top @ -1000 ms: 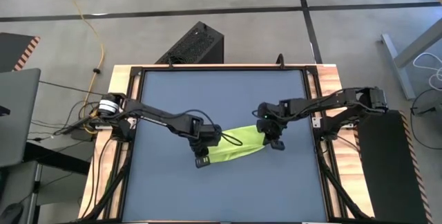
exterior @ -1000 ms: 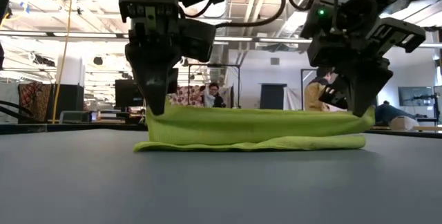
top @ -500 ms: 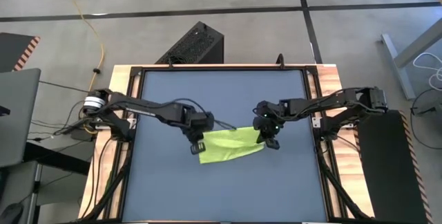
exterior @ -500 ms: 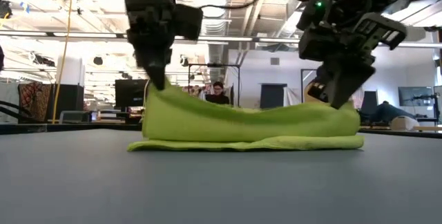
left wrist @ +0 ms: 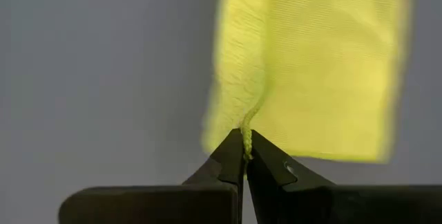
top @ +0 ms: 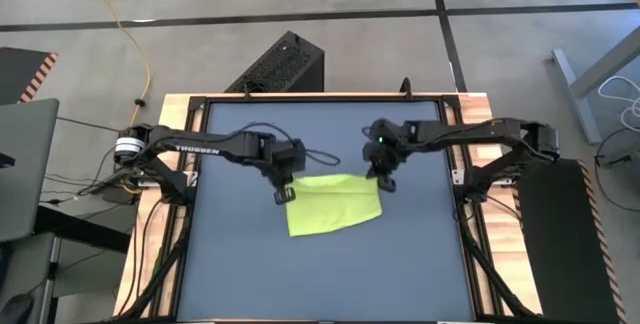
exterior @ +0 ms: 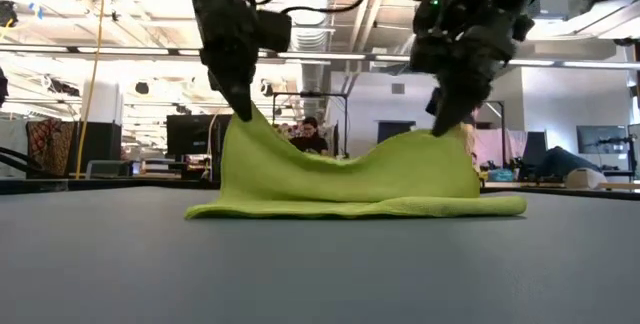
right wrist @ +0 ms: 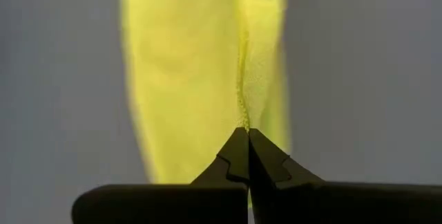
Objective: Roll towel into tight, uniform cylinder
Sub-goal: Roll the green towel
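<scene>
Since a second ago, we have lifted the towel's (top: 333,203) far edge higher and drawn it toward the back of the mat (top: 240,274), opening the folded strip into a wider sheet. We see soft, finely woven lime cloth, its near edge lying flat on the smooth dark blue-grey mat near the middle, the raised edge sagging between two peaks. Our left gripper (top: 284,186) is pinched tight on one corner, our right gripper (top: 384,176) likewise on the other.
</scene>
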### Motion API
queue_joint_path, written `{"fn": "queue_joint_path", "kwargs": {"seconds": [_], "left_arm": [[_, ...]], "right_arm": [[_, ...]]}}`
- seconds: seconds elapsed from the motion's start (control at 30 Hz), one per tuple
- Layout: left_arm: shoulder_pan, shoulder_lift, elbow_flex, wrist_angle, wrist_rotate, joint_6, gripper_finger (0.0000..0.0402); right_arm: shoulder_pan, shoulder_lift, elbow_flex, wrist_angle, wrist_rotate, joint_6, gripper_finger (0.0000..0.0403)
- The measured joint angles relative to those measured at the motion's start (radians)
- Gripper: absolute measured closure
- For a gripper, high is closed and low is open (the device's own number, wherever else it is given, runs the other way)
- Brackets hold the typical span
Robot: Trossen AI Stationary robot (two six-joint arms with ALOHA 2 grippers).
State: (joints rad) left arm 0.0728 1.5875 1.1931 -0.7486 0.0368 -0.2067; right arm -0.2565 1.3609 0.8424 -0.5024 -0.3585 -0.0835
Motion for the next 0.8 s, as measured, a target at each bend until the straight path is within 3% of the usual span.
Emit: {"fn": "queue_joint_path", "kwargs": {"seconds": [0.13, 0.3, 0.57, 0.8], "left_arm": [[-0.108, 0.020, -0.005, 0.052, 0.037, -0.058, 0.0401], [-0.218, 0.077, -0.048, 0.234, 0.020, -0.163, 0.0401], [-0.265, 0.180, -0.084, 0.269, 0.038, -0.265, 0.0401], [-0.273, 0.180, -0.079, 0.286, 0.066, -0.265, 0.0401]], "right_arm": [[0.090, 0.001, -0.033, -0.018, -0.006, 0.032, 0.0388], [0.173, 0.002, -0.088, -0.004, 0.001, 0.113, 0.0388], [0.191, 0.002, -0.163, 0.111, 0.013, 0.188, 0.0388], [0.208, 0.002, -0.166, 0.113, 0.009, 0.197, 0.0388]]}}
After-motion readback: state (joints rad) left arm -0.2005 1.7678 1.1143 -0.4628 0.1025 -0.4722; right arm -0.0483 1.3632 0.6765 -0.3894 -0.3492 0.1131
